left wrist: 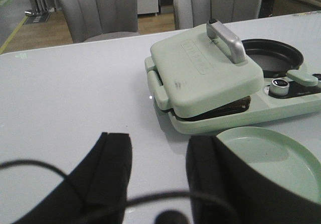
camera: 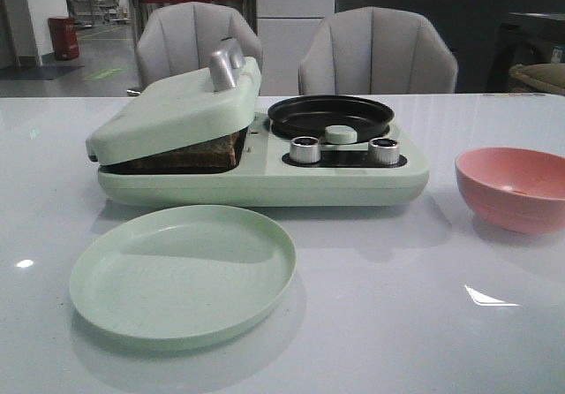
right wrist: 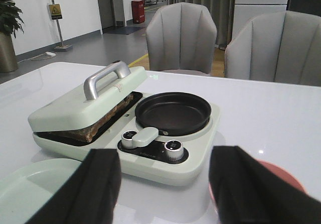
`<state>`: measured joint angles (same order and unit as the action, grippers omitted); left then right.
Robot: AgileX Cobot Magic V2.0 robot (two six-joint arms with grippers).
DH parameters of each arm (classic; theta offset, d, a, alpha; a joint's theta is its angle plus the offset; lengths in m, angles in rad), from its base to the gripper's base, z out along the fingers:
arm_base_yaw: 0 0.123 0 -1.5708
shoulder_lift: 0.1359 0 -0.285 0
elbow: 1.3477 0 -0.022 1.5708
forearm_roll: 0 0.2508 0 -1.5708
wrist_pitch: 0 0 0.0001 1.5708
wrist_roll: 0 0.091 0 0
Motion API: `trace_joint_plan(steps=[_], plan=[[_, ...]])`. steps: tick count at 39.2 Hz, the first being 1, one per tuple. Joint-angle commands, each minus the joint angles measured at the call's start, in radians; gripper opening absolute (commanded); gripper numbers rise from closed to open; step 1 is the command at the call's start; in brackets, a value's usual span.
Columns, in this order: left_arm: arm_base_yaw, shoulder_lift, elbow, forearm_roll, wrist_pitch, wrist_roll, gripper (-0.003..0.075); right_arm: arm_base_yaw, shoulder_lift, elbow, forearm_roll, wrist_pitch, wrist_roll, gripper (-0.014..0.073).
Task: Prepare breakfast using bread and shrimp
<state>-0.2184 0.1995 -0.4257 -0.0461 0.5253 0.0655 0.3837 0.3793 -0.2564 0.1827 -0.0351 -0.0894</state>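
Note:
The bread [camera: 208, 153] lies in the left bay of the pale green breakfast maker [camera: 265, 185], its brown crust showing under the lid [camera: 177, 111], which rests tilted on it. The same crust edge shows as bread [right wrist: 103, 121] in the right wrist view. The black round pan [camera: 331, 116] on the maker's right side holds nothing. The shrimp is out of view. My left gripper [left wrist: 158, 138] is open over bare table, left of the maker. My right gripper [right wrist: 165, 153] is open in front of the knobs [right wrist: 173, 147]. Neither gripper appears in the front view.
A pale green plate [camera: 183, 272] lies in front of the maker. A pink bowl [camera: 512, 186] stands to its right, and I cannot see into it. Two grey chairs [camera: 375, 51] stand behind the table.

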Motion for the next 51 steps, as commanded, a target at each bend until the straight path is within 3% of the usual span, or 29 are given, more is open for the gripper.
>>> trace_joint_plan(steps=[1,9,16,51], plan=[[0.003,-0.086,0.025,-0.014,-0.089,-0.012,0.0333,-0.007,0.004,-0.029,-0.003,-0.076,-0.004,0.0495],[0.003,-0.200,0.090,-0.036,-0.119,-0.012,0.0324,-0.007,0.004,-0.029,-0.003,-0.076,-0.004,0.0495],[0.003,-0.205,0.092,-0.053,-0.119,-0.012,0.0104,-0.007,0.004,-0.029,-0.003,-0.076,-0.004,0.0495],[0.003,-0.205,0.092,-0.053,-0.124,-0.012,0.0114,-0.007,0.004,-0.029,-0.003,-0.126,-0.004,0.0495]])
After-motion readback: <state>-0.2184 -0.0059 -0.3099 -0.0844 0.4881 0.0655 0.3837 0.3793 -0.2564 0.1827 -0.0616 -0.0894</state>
